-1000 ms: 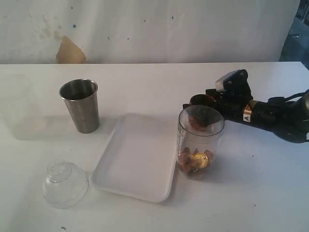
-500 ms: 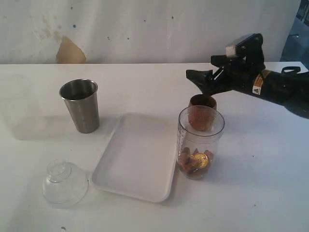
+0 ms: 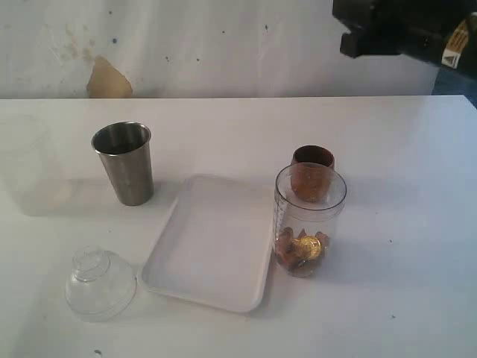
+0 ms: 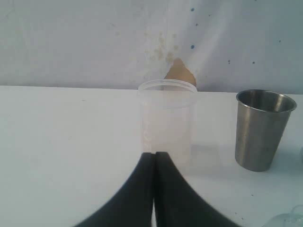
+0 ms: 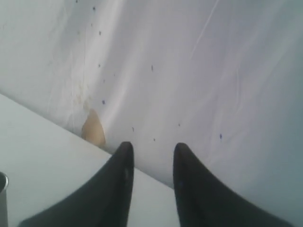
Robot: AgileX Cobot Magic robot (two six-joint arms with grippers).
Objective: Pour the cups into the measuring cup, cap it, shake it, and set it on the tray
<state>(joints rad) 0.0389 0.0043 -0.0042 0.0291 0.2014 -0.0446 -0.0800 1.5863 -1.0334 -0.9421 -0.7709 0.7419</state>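
Note:
The clear measuring cup (image 3: 309,216) stands uncapped just right of the white tray (image 3: 212,246), with gold and brown pieces at its bottom. Close behind it the dark-brown wooden cup (image 3: 312,158) stands upright. The steel tumbler (image 3: 124,164) is upright left of the tray and also shows in the left wrist view (image 4: 262,128). The clear domed lid (image 3: 99,282) lies at the front left. My right gripper (image 5: 151,150) is open and empty, high up facing the wall; its arm (image 3: 406,30) is at the top right. My left gripper (image 4: 155,155) is shut and empty, well above the table.
A frosted translucent cup (image 4: 167,122) stands just ahead of my left gripper, faint at the far left of the exterior view (image 3: 26,168). A white wall with a tan patch (image 3: 108,80) backs the table.
My right gripper has let go of the wooden cup, which now stands behind the measuring cup, and has risen up and away to the top right. Nothing else has moved.

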